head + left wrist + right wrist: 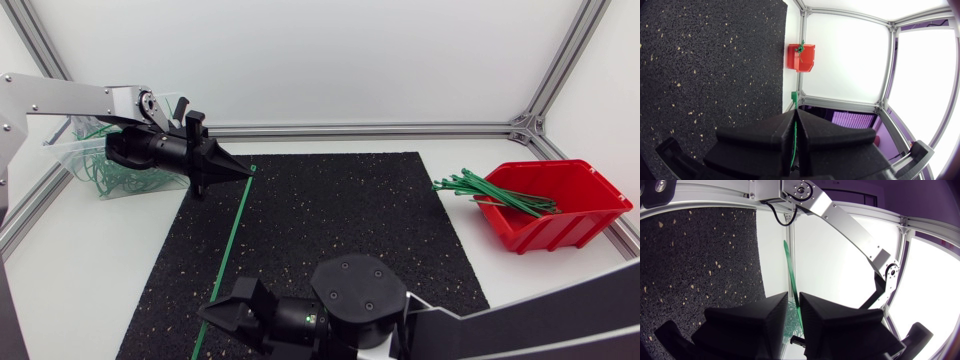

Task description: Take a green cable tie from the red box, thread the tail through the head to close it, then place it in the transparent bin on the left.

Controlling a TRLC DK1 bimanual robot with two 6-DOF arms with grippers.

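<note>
Tie stretched straight between both arms: green cable tie (232, 240) runs as one taut line over the black mat (340, 220), long axis going from the far left, near the transparent bin (75, 150), down to the near edge of the surface. Left gripper (243, 171) is pinched tight on the far end; in the left wrist view its fingers meet with the green strip between them and what looks like the square head (794, 95) pokes out just past the tips. Right gripper (205, 312) sits at the near end, narrow, seemingly clamped on the strap, a short bit of tail sticking out beyond it. Tie is not looped, so threading is not yet done. Judgement: the tail end at the right gripper has to curve round to the head at the left gripper, so the right arm does the bending. Red box (560, 205), with more ties, is well apart at the right.
</note>
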